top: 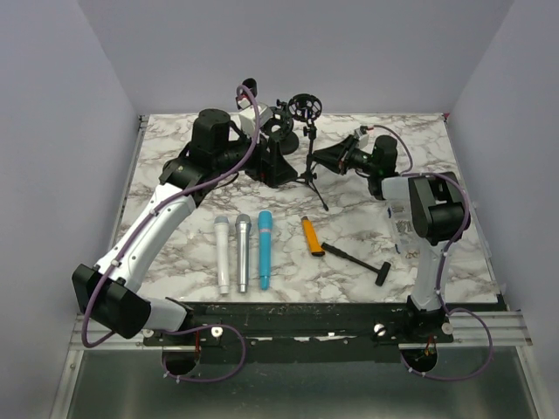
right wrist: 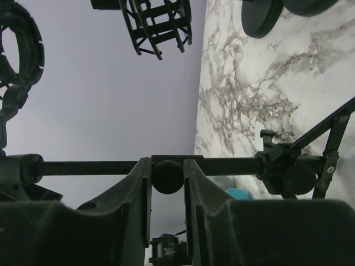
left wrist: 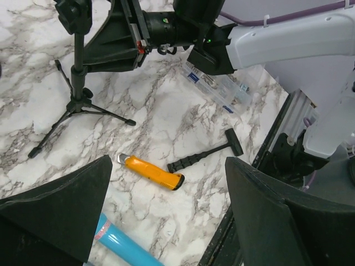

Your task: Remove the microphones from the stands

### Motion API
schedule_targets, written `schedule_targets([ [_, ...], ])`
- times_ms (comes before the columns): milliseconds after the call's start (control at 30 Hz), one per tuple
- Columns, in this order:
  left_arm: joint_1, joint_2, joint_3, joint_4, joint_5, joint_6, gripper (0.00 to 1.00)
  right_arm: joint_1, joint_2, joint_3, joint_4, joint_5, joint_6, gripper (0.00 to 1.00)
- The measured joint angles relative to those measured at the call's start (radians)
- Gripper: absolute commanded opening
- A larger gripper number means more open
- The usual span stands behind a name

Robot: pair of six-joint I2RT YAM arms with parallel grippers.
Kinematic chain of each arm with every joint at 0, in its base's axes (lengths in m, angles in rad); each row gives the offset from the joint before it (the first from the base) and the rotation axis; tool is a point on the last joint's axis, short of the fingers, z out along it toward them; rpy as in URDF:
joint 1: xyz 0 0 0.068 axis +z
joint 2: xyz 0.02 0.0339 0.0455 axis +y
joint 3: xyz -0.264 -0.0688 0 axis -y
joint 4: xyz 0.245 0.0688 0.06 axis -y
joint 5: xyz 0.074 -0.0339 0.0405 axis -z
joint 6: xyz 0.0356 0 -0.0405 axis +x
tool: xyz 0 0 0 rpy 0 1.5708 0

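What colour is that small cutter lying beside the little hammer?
Orange, with a black end cap. The cutter shows best in the left wrist view.

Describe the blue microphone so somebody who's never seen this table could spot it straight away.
On the marble table, three microphones lie side by side near the front edge. The blue microphone is the rightmost, closest to the orange knife; its neighbours are a white microphone and a grey microphone.

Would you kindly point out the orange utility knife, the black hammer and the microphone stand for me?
orange utility knife [left wrist: 152, 172], left wrist view, middle of its orange body.
black hammer [left wrist: 199, 157], left wrist view, midway along its handle.
microphone stand [left wrist: 78, 72], left wrist view, upright pole above the tripod legs.
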State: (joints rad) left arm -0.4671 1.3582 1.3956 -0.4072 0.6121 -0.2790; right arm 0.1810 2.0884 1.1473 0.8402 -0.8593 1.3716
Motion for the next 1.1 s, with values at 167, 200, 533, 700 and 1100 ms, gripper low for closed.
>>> schedule_targets([
  [167,0.0,-0.074,-0.066,0.031,-0.055,0.006,0.84,-0.003,0.046,-0.002,0.158,-0.012,-0.087,0.01],
  [200,0.0,-0.092,-0.079,0.037,-0.062,0.006,0.83,-0.004,0.062,-0.003,0.209,-0.018,-0.09,0.01],
  [533,0.0,-0.133,-0.097,0.086,-0.107,0.022,0.84,-0.006,0.157,0.008,0.504,-0.033,-0.137,0.01],
  [700,0.0,-0.122,-0.097,0.086,-0.109,0.023,0.84,-0.01,0.187,0.038,0.559,-0.066,-0.182,0.01],
  [1100,0.0,-0.092,-0.097,0.087,-0.111,0.025,0.84,-0.013,0.134,0.051,0.471,-0.128,-0.503,0.01],
])
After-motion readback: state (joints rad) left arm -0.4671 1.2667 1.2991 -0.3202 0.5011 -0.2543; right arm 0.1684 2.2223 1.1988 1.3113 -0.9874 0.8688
